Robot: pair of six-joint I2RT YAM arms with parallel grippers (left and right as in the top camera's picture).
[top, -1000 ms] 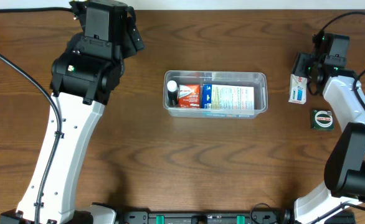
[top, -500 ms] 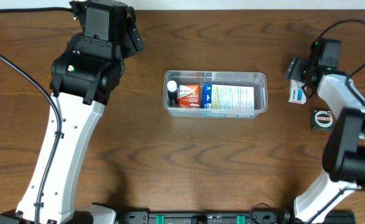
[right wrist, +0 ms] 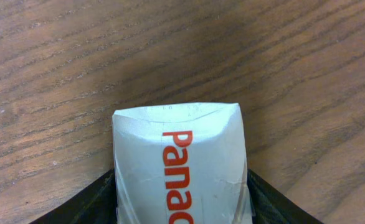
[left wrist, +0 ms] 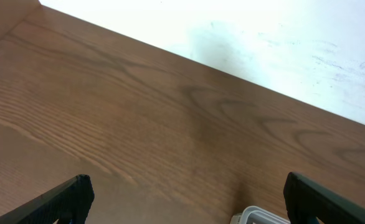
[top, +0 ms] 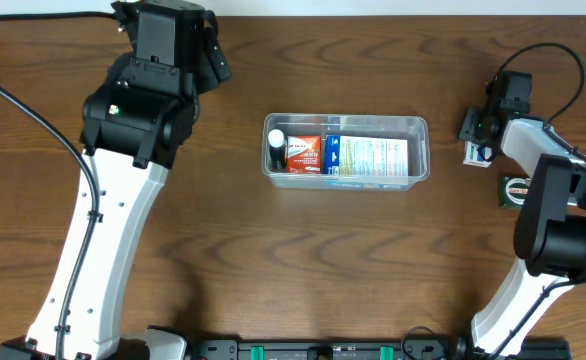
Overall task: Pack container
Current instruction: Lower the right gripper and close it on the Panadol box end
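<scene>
The container (top: 419,150), a clear rectangular tub, sits at the table's centre holding a small dark bottle (top: 276,150), a red box (top: 304,154) and a blue-and-white box (top: 371,157). My right gripper (top: 479,136) is at the far right, shut on a white box with orange lettering (right wrist: 179,158); both fingers press its sides against the table. The left gripper (left wrist: 189,199) hangs open and empty over bare wood at the back left, with a corner of the container (left wrist: 257,216) just in its view.
A small dark square packet (top: 518,190) lies on the table just in front of the right gripper. The left arm (top: 123,150) stretches along the left side. The table's far edge meets a white wall (left wrist: 263,37).
The right gripper moved down onto the white box and its jaws narrowed around it. The left arm has not moved.
</scene>
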